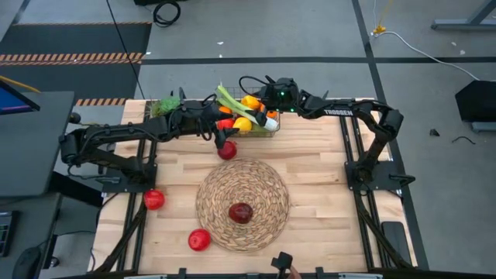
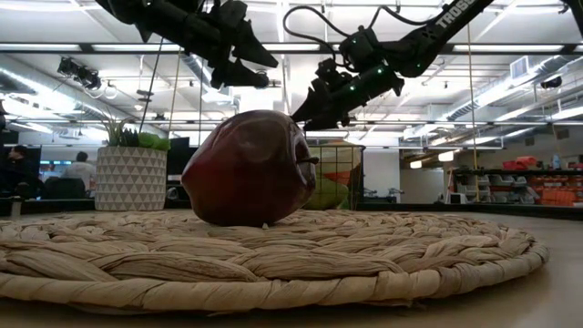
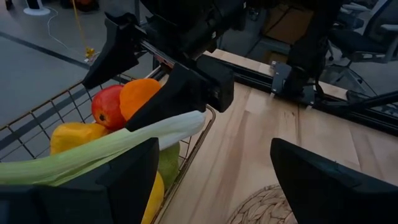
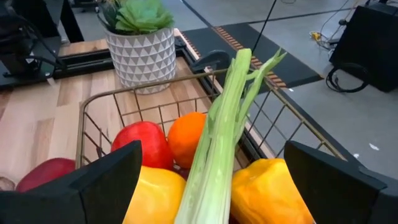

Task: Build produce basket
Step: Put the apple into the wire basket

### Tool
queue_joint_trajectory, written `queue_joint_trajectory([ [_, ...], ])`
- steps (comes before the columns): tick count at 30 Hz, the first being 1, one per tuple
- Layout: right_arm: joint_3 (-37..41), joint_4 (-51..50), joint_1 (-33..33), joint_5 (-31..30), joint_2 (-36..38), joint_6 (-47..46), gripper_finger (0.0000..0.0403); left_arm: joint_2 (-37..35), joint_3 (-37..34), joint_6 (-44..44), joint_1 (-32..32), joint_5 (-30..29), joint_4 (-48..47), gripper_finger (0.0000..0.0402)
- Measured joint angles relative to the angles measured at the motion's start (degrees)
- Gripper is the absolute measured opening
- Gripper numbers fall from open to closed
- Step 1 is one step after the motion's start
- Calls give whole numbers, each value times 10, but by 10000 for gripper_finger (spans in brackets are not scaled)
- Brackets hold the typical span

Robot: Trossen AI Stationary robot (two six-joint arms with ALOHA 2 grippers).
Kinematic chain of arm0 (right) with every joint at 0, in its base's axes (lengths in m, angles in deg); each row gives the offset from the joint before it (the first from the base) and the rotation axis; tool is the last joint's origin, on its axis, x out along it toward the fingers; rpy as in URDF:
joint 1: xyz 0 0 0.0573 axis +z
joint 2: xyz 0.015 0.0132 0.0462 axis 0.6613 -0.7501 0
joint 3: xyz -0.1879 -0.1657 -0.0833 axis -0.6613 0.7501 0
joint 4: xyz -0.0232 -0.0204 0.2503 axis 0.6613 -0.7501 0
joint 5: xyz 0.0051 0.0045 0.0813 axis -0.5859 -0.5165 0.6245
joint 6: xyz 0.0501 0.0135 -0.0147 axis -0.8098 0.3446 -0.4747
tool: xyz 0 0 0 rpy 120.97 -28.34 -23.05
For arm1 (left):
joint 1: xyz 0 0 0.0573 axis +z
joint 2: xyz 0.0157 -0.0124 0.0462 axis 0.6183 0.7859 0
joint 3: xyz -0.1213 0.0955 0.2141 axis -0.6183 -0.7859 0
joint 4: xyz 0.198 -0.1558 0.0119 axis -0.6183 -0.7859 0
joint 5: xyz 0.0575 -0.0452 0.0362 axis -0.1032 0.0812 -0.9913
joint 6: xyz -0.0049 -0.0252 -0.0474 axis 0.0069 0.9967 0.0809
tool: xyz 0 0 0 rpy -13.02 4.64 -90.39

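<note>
Crowding is the danger: both grippers hang wide open and empty over the basket (image 1: 252,124) at the table's far edge, the right gripper (image 1: 269,118) close above the leek (image 4: 221,137). If it closes badly, this long leek may tip out, or the left gripper (image 1: 215,128) may get bumped.

A basket (image 1: 260,130) at the surface's (image 1: 325,201) far edge holds piled produce (image 1: 246,115), a leek (image 1: 230,99) lying across it. A potted plant (image 1: 164,105) stands to its left. One apple (image 1: 226,150) lies just before the basket, another (image 1: 240,212) on the mat (image 1: 242,204), two more (image 1: 153,199) (image 1: 199,239) left of the mat.
</note>
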Motion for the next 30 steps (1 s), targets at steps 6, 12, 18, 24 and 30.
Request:
queue_joint_trajectory([
  [6,0,1,0,-6,0,1,397,0,0,0,0,0,0,314],
  [12,0,6,10,54,8,3,397,0,0,0,0,0,0,314],
  [18,0,3,55,169,29,0,399,0,0,0,0,0,0,314],
  [24,0,-45,137,140,41,48,397,0,-1,3,0,-2,15,314],
  [30,0,-115,185,45,43,74,397,2,0,65,-1,-4,63,314],
])
